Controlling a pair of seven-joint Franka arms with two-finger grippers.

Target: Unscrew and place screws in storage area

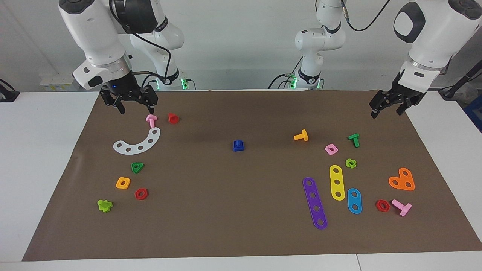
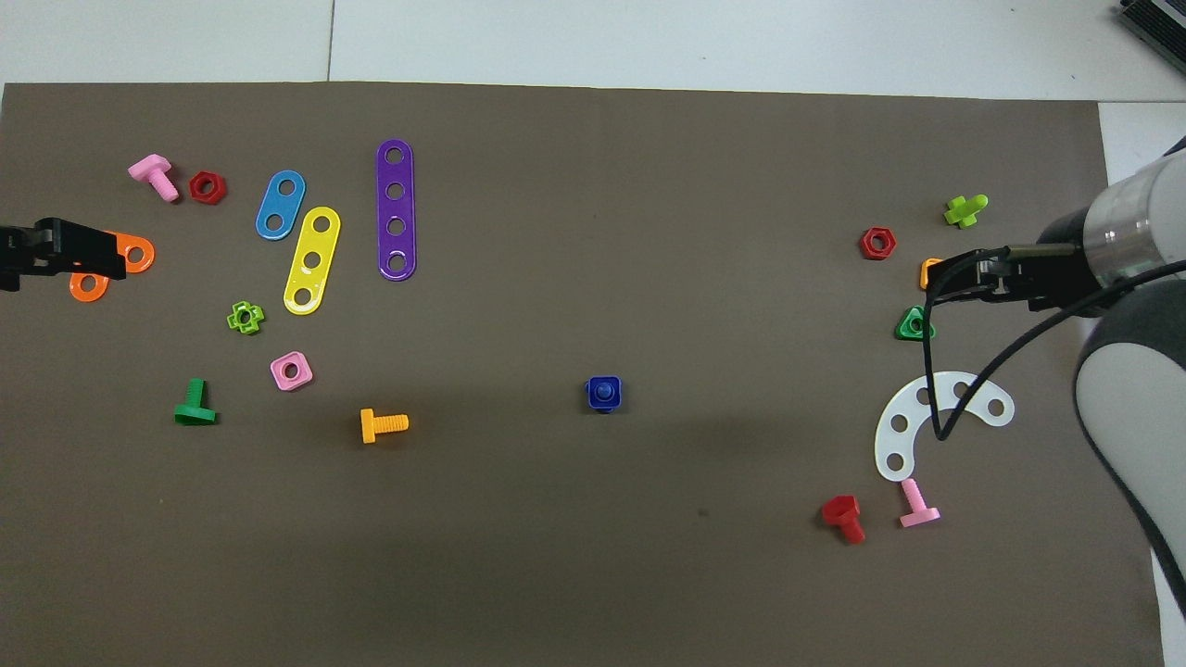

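Observation:
A blue square nut (image 1: 238, 145) stands in the middle of the mat, also in the overhead view (image 2: 603, 394). The blue screw (image 2: 603, 393) sits in it; only a round blue end shows in the nut's hole, and its head is hidden. The storage area (image 1: 134, 181) is bare mat among the green triangular nut (image 1: 137, 167), orange square nut (image 1: 123, 183) and red hexagonal nut (image 1: 141, 194), at the right arm's end. My right gripper (image 1: 136, 110) is open and empty, raised over the orange square nut and green triangular nut. My left gripper (image 1: 386, 111) is open and empty, raised at its own end.
A white curved plate (image 1: 138, 143) and a red screw (image 1: 173, 118) lie at the right arm's end. Purple (image 1: 314, 203), yellow (image 1: 337, 182) and blue (image 1: 354, 200) strips, an orange heart plate (image 1: 402, 180) and several screws and nuts lie at the left arm's end.

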